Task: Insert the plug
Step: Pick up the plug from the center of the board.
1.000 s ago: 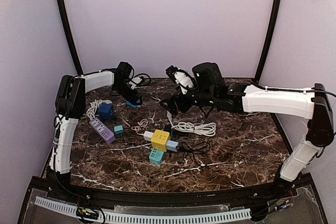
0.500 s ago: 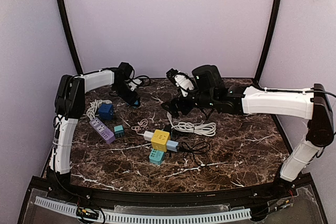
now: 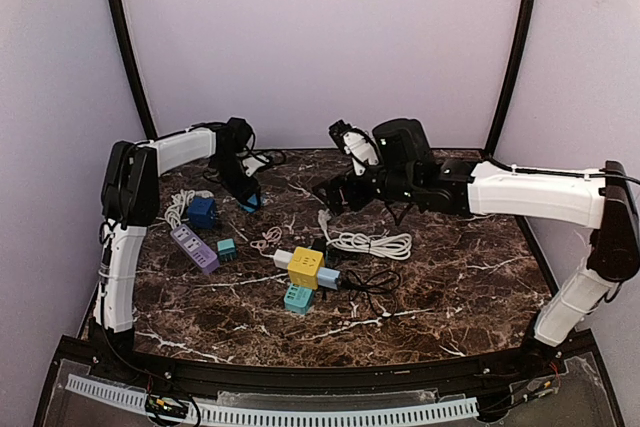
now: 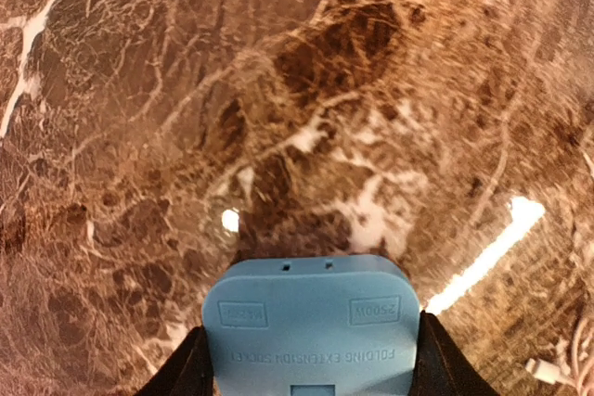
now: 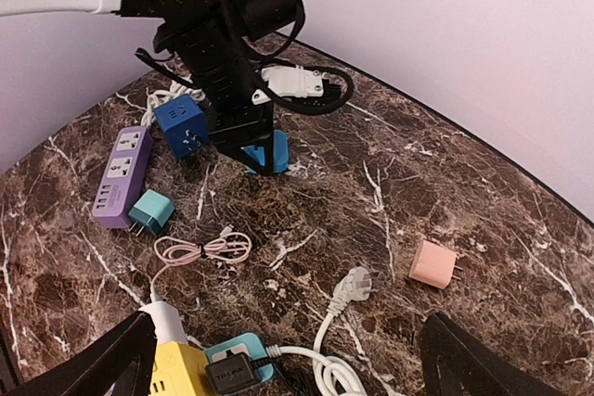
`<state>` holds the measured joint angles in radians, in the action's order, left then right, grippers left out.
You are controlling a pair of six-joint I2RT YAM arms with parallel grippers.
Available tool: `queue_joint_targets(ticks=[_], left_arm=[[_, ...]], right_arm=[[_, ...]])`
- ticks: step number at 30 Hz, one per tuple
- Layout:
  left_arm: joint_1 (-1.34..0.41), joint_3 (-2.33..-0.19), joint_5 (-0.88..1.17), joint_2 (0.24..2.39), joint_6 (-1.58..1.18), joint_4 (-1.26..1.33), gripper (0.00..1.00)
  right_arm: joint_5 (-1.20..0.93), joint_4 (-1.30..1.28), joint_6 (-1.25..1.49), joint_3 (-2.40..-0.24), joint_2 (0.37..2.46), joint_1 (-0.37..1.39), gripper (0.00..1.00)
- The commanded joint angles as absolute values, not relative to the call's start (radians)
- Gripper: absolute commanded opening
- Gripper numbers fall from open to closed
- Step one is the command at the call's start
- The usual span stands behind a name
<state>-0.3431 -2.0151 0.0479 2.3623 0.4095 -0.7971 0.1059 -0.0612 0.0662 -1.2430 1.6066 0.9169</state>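
Grasp step: left fingers pinch the blue socket block; right fingers spread, empty. Next, probably: right fetches pink adapter, right of centre.

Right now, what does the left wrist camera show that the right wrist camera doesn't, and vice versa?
Only left wrist: the raised lettering on the face of the light blue socket, close up, with a jaw at each of its sides. Only right wrist: the purple power strip, dark blue cube, teal adapter, pink adapter, white plug and yellow cube. Both: that socket at the left gripper, the coiled pink cable, and the marble table.
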Motion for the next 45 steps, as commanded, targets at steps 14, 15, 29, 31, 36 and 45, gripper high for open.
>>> queue_joint_targets(ticks=[14,15,29,31,36,45], left_arm=[[-0.771,-2.018,0.002,1.72,0.561,-1.135,0.01],[-0.809,-1.997,-0.018,1.707,0.564,-1.13,0.01],[-0.916,-1.948,-0.133,1.641,0.539,-1.019,0.01],[-0.916,-1.947,-0.128,1.635,0.536,-1.008,0.01],[-0.915,-1.938,-0.103,1.629,0.523,-0.992,0.01],[-0.916,-1.904,-0.109,1.624,0.51,-0.948,0.01]], right_arm=[[-0.327,0.23,0.645,-1.273,1.533,0.787,0.83],[-0.355,0.271,0.676,-1.265,1.542,0.787,0.8],[-0.396,0.387,0.776,-1.186,1.577,0.896,0.69],[-0.397,0.416,0.796,-1.179,1.586,0.901,0.69],[-0.411,0.428,0.815,-1.202,1.638,0.911,0.68],[-0.533,0.483,0.809,-1.243,1.681,0.929,0.0]])
